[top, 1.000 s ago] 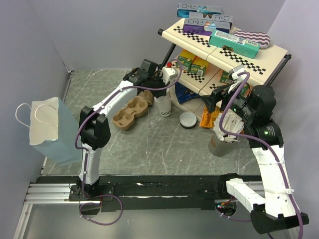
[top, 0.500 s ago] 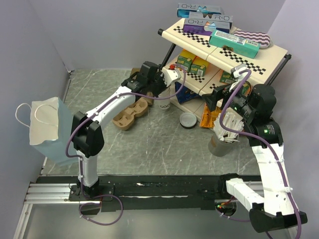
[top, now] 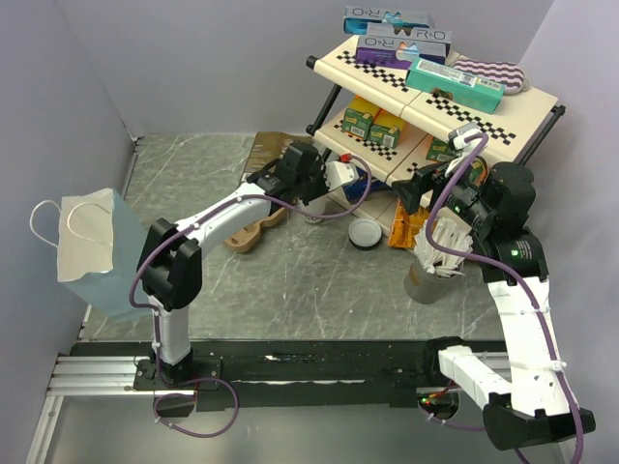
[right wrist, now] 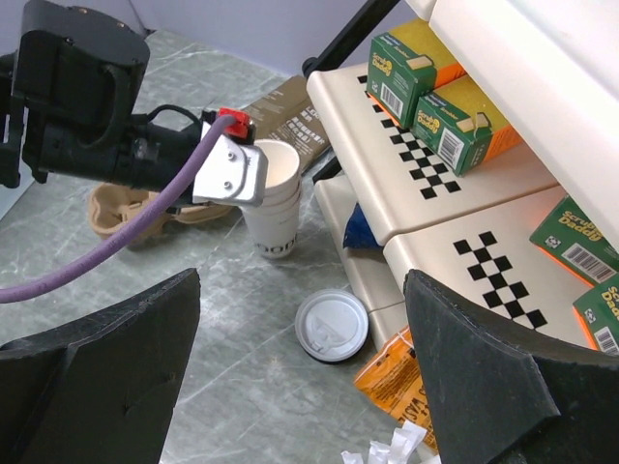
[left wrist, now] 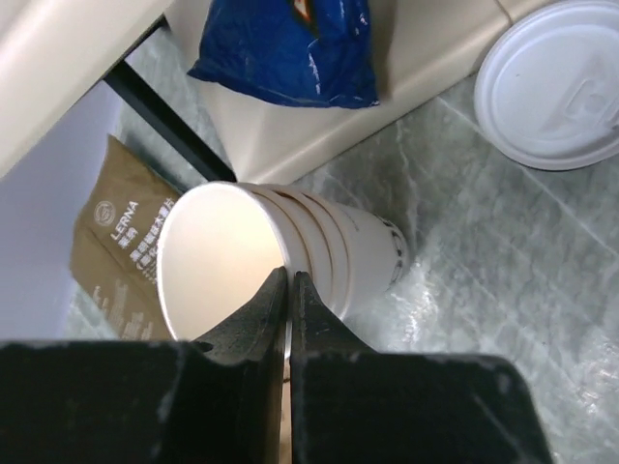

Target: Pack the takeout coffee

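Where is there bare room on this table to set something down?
The widest bare table lies between the blue bag, the black rail and the grey tub. The back-left corner is free too. Crowded by the shelf: stacked cups, lid, carrier.

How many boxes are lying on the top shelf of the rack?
3. A blue box at the back, a purple box right by it, and a teal box nearer the front edge, beside a wavy-patterned pouch. More could be hidden behind them.
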